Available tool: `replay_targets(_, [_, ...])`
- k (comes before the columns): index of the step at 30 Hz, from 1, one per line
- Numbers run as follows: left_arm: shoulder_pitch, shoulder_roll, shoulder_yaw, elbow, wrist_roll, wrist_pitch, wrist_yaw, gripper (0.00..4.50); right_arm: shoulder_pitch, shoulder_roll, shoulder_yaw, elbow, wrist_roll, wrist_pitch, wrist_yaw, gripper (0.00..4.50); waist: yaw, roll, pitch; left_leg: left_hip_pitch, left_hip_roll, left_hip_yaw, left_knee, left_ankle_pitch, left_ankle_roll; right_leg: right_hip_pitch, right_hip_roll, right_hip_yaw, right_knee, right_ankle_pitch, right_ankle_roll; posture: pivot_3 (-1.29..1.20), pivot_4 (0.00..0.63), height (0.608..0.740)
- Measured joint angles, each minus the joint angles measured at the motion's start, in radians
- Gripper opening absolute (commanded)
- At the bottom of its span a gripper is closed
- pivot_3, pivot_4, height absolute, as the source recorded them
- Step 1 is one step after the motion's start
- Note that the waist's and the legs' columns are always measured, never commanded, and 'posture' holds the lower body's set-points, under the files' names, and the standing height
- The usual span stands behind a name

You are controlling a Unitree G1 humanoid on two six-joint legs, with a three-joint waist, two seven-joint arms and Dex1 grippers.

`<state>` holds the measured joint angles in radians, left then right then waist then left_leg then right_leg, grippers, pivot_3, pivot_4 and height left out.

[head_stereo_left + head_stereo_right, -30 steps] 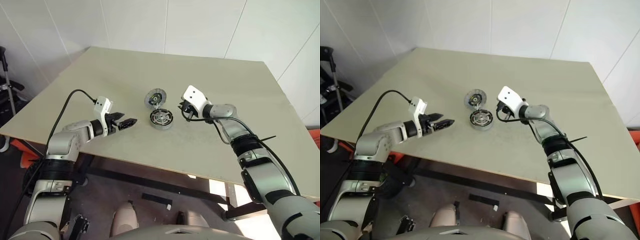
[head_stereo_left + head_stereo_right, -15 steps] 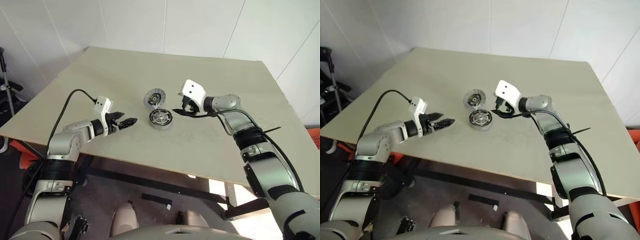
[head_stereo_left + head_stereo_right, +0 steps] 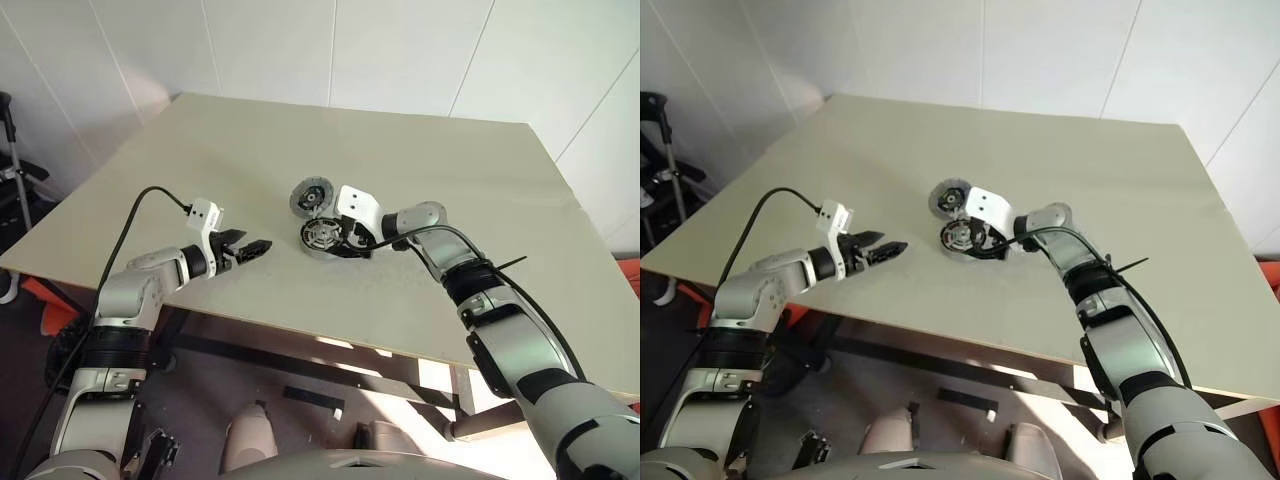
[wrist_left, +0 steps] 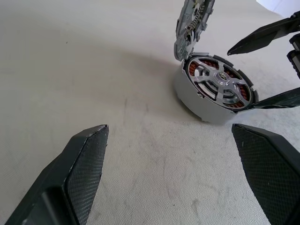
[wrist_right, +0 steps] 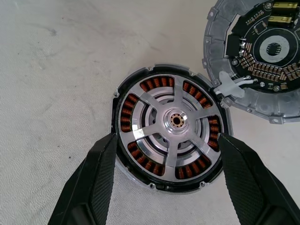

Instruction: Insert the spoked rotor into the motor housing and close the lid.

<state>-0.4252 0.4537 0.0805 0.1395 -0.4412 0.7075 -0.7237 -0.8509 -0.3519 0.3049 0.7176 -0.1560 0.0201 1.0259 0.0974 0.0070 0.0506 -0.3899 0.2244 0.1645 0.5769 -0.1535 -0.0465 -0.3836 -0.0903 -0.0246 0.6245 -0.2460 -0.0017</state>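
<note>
Since a second ago the right gripper (image 5: 166, 183) has swung in from the housing's right and spread its fingers; they now straddle the housing (image 5: 169, 142), one on each side, jaws wide, whether touching I cannot tell. Rotor (image 5: 174, 124) sits inside the housing, copper coils showing between its broad spokes. Lid (image 3: 312, 196) leans hinged open on the housing's far side, mid-table (image 3: 250, 140). Left gripper (image 3: 252, 247) hovers open and empty toward the table's near left edge.

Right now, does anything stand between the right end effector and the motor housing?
Nothing visible does. The right end effector is open, its fingers flanking the motor housing; the lid stands open beside it.
</note>
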Motion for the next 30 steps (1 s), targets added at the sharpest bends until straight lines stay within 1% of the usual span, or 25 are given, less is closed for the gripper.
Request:
replay_targets(7, [0.000,-0.002,0.000,0.000,0.001,-0.001,0.008,4.47,0.052,-0.028,0.001,-0.067,0.000,0.045,0.010,3.87,0.000,0.000,0.000,0.000,0.000,0.000,0.000,0.000,0.000,0.000,0.000,0.000,0.000,0.000,0.000,0.00,0.000,0.740])
replay_targets(16, [0.000,-0.006,-0.001,0.001,0.003,-0.010,0.009,4.47,0.078,-0.071,0.001,-0.120,0.000,0.079,0.021,3.87,0.000,0.000,0.000,0.000,0.000,0.000,0.000,0.000,0.000,0.000,0.000,0.000,0.000,0.000,0.000,0.00,0.000,0.740])
replay_targets(23, [0.001,-0.009,-0.001,0.001,0.003,-0.013,0.013,4.47,0.124,-0.063,0.022,-0.220,0.006,0.122,0.056,3.87,-0.001,0.000,0.000,0.000,0.000,0.000,0.000,0.000,0.000,0.000,0.000,0.000,0.000,0.000,0.000,0.00,0.000,0.740])
replay_targets(30, [0.008,-0.012,-0.001,0.001,0.003,-0.013,0.020,4.47,0.123,-0.044,0.023,-0.207,0.004,0.123,0.050,3.87,-0.001,0.000,0.000,0.000,0.000,0.000,0.000,0.000,0.000,0.000,0.000,0.000,0.000,0.000,0.000,0.00,0.000,0.740])
